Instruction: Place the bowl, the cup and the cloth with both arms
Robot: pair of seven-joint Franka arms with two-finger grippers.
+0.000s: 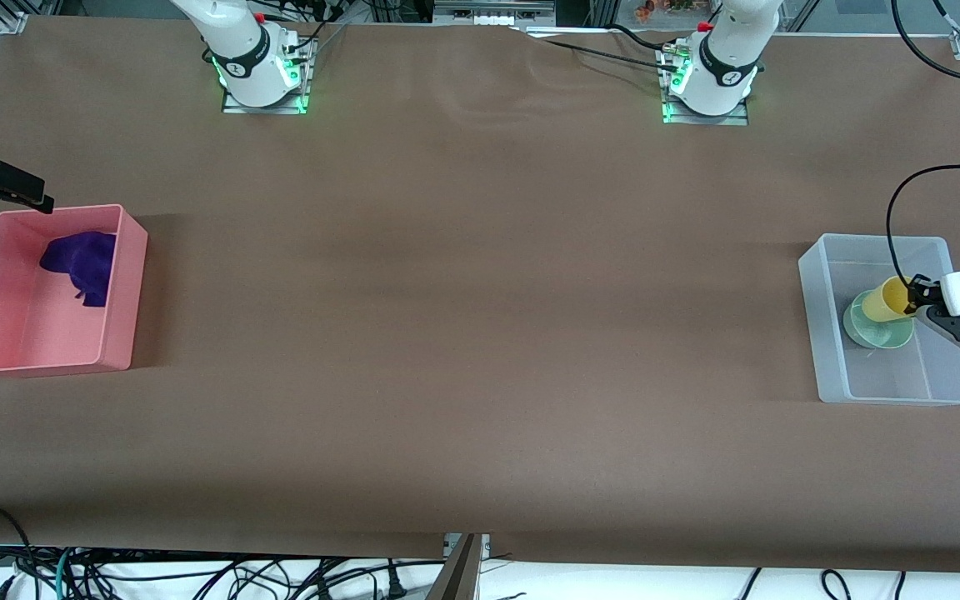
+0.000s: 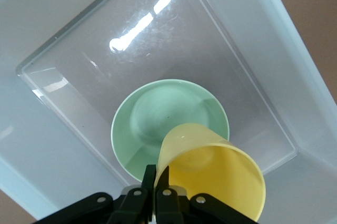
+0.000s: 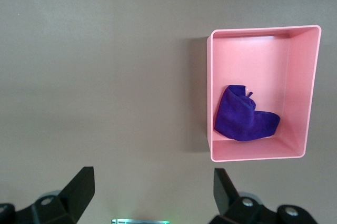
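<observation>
Inside clear bin (image 1: 832, 333), left end effector (image 2: 156, 181) clenched on cup (image 2: 213, 174) rim above bowl (image 2: 152, 116); right end effector (image 3: 152, 188) released.

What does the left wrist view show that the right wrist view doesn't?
Only the left wrist view shows the clear bin with the green bowl lying in it, and the left gripper shut on the rim of the tilted yellow cup over that bowl. Only the right wrist view shows the pink bin with the purple cloth in it, and the right gripper open, high over the table. Both show the brown table.
</observation>
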